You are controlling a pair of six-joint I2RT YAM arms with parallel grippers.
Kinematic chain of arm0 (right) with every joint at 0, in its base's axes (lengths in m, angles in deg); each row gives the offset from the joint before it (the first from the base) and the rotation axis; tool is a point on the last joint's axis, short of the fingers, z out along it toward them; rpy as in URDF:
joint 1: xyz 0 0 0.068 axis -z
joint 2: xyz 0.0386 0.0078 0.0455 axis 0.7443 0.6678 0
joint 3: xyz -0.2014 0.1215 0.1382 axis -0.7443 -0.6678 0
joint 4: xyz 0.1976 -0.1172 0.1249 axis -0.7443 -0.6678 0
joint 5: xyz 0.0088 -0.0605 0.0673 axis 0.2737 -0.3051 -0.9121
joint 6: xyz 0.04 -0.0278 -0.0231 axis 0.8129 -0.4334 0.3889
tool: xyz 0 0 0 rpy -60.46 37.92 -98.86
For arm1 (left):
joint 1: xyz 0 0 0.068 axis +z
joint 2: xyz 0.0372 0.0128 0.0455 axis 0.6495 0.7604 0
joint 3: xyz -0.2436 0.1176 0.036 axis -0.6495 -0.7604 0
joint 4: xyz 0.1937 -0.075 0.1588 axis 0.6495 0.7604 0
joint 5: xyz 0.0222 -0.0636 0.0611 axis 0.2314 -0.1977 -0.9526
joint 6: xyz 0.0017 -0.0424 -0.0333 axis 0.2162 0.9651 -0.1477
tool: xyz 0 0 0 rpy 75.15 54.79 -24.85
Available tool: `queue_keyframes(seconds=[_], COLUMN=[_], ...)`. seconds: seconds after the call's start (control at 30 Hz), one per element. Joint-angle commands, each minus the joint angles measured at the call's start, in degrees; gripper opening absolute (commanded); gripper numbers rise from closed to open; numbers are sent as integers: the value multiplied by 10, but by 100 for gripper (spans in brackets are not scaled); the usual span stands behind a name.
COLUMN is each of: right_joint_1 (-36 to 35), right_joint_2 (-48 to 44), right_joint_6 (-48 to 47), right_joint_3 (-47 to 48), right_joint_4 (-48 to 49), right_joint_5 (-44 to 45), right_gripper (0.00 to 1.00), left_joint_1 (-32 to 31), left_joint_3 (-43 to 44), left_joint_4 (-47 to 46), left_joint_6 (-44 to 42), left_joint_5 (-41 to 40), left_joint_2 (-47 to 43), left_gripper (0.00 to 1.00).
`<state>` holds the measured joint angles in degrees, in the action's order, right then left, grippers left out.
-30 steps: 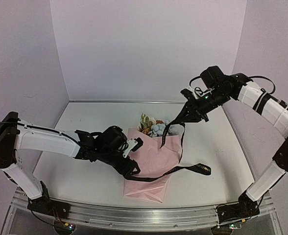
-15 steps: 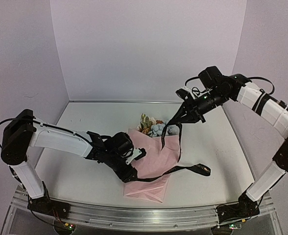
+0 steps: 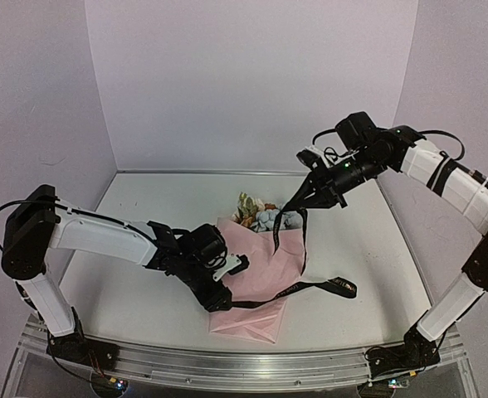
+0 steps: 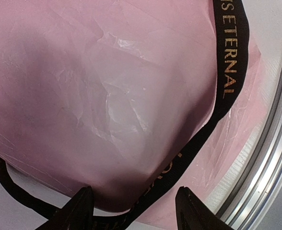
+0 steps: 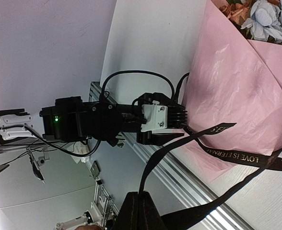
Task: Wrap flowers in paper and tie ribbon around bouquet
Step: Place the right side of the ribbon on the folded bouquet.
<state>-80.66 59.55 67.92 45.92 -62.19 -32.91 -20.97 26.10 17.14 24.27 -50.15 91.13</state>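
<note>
Your right tool (image 3: 309,197) is pinched shut on one end of the black ribbon (image 3: 307,287), raised above the blooms (image 3: 263,217), so the strand drops onto the pink-paper bouquet (image 3: 261,269), which lies mid-worktop (image 3: 144,215) with its blooms at the far end. Your left tool (image 4: 134,207) stands fairly wide at the bouquet's near-left edge, its fingers (image 4: 83,203) straddling the ribbon where it curls round the paper (image 4: 107,96); it grips nothing that I can see. To close well, I'd centre the band alone between those fingers, clear of the thin sheet, or the paper may crumple and drag. Hold the raised end taut so the loop doesn't slide off the bouquet's near end.
</note>
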Motion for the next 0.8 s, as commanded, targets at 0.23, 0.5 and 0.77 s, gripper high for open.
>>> queue_keyframes(seconds=[0.23, 0.5, 0.77], right_joint_1=[-5, -13, -43], right_joint_2=[-15, -14, 8], right_joint_6=[-9, 12, 53], right_joint_3=[-16, -37, -76], right_joint_4=[21, 69, 139], right_joint_5=[-12, -63, -113], right_gripper=[0, 0, 0], left_joint_1=[-2, 17, 88], left_joint_3=[33, 26, 39], left_joint_4=[14, -55, -136], left_joint_6=[-19, 4, 48], left_joint_5=[3, -12, 68], left_joint_2=[-2, -27, 14], left_gripper=[14, 0, 0])
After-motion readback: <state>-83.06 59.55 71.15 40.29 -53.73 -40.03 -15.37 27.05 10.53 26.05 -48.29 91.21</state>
